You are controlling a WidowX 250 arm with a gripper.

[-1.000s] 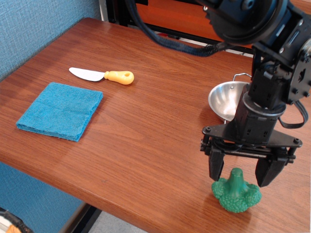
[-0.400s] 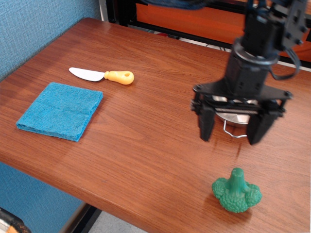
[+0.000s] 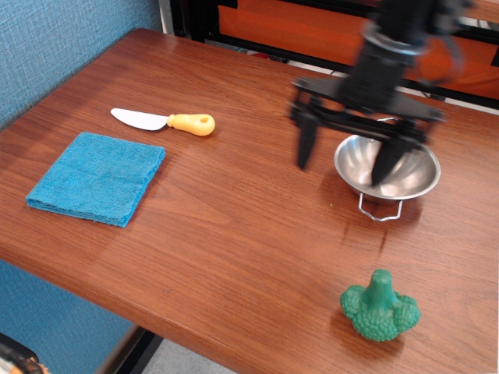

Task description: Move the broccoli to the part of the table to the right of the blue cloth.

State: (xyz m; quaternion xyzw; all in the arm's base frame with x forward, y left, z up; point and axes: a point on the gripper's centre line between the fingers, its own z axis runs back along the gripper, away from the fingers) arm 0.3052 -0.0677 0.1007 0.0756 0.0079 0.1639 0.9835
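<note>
The robot arm (image 3: 390,47) is all black. It looks blurry, so small parts like screws are hard to see. The upper part is thick and round, like a fat tube. Below it sits a flat black bar that runs sideways. The gripper (image 3: 347,160) hangs from that bar. It has two long black fingers (image 3: 306,144) that get thinner near the tips. A dark cable curves beside the top of the arm.

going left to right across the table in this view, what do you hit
blue cloth → knife → gripper, jaws open and raised over the table → broccoli. The metal bowl overlaps the gripper and the broccoli in this direction, so it is left out.
</note>
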